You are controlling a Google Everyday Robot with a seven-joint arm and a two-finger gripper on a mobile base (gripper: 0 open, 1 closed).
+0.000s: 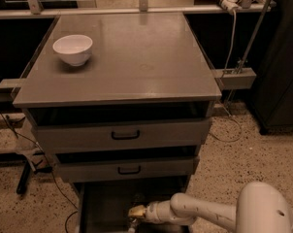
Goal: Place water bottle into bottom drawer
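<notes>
Below, the gripper sits inside the open bottom drawer — its hold cannot be told (white bowl empty).

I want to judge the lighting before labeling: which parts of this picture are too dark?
Camera view: the cabinet top is evenly lit, and the white bowl casts a soft shadow; the bottom drawer lies in deep shadow, so the gripper low inside it looks dim, and the water bottle can barely be made out.

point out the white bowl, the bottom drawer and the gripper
white bowl point(73, 56): camera view, front wall
bottom drawer point(104, 205): camera view, bare floor
gripper point(133, 213): camera view, its tip, low in the open drawer
</notes>
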